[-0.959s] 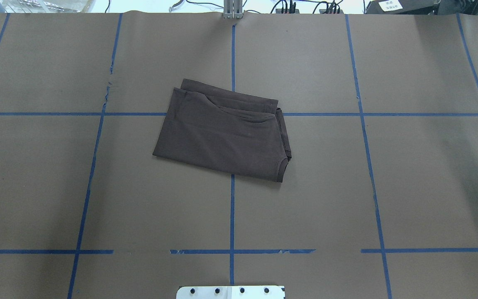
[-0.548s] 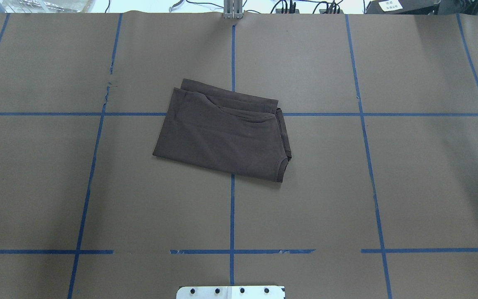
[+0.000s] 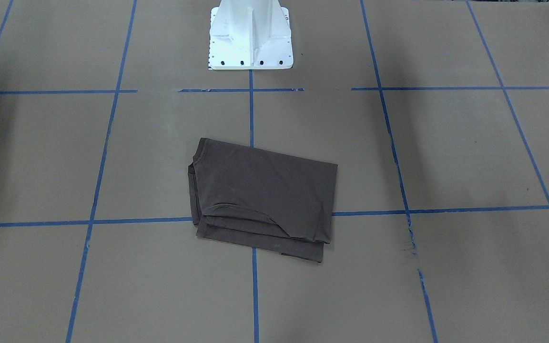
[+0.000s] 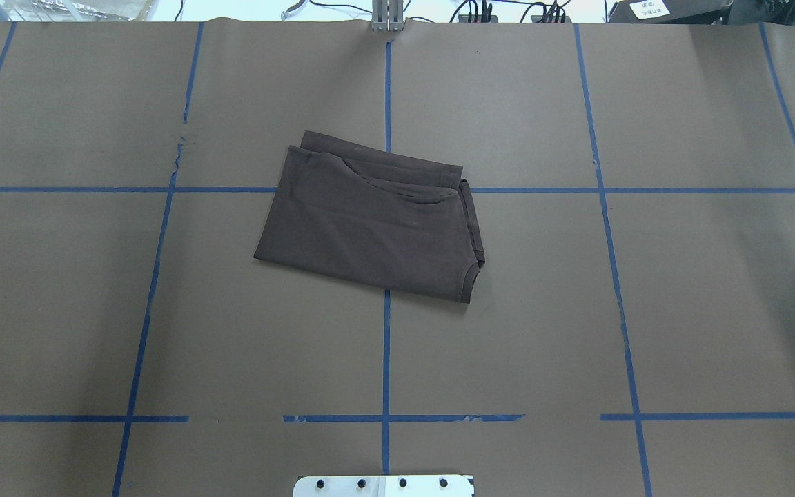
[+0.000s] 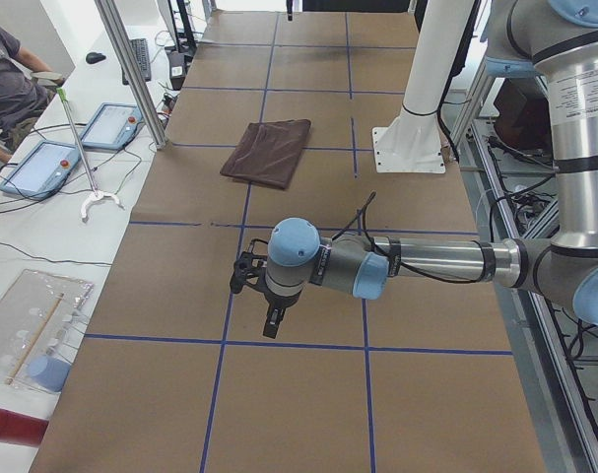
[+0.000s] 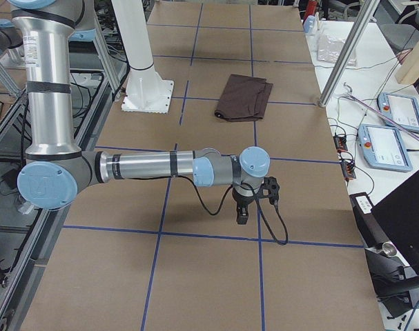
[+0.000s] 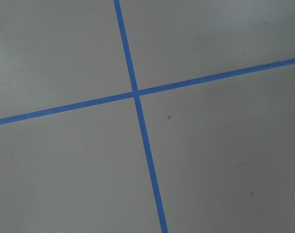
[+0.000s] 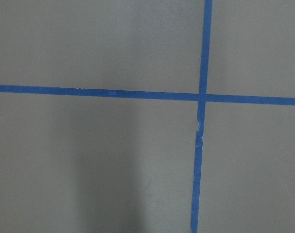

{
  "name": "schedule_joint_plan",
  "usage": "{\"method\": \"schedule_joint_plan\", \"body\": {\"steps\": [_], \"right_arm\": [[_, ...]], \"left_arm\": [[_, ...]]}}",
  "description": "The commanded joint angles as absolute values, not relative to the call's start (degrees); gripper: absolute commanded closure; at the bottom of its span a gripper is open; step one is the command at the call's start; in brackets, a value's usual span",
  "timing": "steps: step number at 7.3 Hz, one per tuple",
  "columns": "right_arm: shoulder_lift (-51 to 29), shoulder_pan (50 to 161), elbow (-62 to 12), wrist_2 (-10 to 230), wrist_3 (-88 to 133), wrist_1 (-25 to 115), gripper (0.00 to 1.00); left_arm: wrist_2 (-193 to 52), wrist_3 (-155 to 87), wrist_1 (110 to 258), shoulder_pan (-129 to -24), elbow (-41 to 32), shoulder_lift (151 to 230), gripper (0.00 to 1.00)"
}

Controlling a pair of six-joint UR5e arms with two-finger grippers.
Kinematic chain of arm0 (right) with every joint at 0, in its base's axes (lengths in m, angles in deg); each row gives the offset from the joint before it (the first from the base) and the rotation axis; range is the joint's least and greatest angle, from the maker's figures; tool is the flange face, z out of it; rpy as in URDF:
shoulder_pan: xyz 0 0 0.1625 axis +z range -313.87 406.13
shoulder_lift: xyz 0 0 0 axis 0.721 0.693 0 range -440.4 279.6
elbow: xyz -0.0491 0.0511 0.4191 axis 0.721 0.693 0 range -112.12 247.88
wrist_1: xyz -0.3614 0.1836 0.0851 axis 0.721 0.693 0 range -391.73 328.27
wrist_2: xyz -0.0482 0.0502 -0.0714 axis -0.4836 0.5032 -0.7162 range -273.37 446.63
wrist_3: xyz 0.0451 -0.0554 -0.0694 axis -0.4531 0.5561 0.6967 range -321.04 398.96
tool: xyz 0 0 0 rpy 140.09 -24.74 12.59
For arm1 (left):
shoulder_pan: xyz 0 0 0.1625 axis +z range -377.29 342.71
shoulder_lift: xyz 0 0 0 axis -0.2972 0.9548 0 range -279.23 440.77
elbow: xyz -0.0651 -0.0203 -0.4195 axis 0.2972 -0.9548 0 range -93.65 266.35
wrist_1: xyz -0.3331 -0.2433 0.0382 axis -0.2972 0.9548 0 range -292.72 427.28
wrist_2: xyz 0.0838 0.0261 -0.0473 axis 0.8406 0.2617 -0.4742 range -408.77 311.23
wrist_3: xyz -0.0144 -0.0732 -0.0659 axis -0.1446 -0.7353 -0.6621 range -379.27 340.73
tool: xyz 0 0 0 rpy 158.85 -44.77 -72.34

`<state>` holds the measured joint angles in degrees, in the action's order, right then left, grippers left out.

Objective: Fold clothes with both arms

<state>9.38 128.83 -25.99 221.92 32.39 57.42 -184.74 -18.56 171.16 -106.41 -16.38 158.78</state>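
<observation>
The table (image 4: pixel 646 331) is a wide brown sheet crossed by blue tape lines (image 4: pixel 386 359). My left arm (image 5: pixel 436 261) reaches over one end and my right arm (image 6: pixel 147 167) over the other. The folded T-shirt (image 4: pixel 370 221) lies mid-table, well apart from both, its long axis running side to side, slightly skewed. Neither arm looks nearer. My left pincer (image 5: pixel 272 323) and right pincer (image 6: pixel 241 217) point down at paper. I cannot tell whether they are spread or pressed together.

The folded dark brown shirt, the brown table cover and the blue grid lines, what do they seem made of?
Folded dark brown shirt: soft knit fabric, probably cotton jersey, matte; it lies limp in layers. Brown table cover: likely kraft paper, matte; its thin sheet edge shows at the far side. Blue grid lines: seemingly adhesive tape, with ragged, broken stretches.
</observation>
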Motion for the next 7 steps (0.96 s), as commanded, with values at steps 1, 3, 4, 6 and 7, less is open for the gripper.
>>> {"method": "schedule_joint_plan", "body": {"steps": [1, 3, 4, 6, 7], "right_arm": [[9.3, 128.8, -25.9, 221.3, 32.4, 57.4, 0.00], [9.3, 129.7, -26.3, 221.3, 32.5, 57.4, 0.00], [9.4, 130.6, -26.6, 221.3, 32.5, 57.5, 0.00], [9.4, 130.6, -26.6, 221.3, 32.5, 57.5, 0.00], [9.5, 130.6, -26.2, 221.3, 32.5, 57.4, 0.00]], "left_arm": [[-184.5, -18.6, 171.5, -106.4, -15.4, 159.7, 0.00], [-184.4, -18.8, 165.4, -106.3, -15.9, 164.1, 0.00], [-183.4, -18.8, 161.4, -106.2, -15.1, 166.3, 0.00], [-181.7, -18.7, 161.1, -106.2, -11.2, 166.0, 0.00], [-181.6, -18.7, 161.0, -106.2, -10.2, 165.8, 0.00]]}}
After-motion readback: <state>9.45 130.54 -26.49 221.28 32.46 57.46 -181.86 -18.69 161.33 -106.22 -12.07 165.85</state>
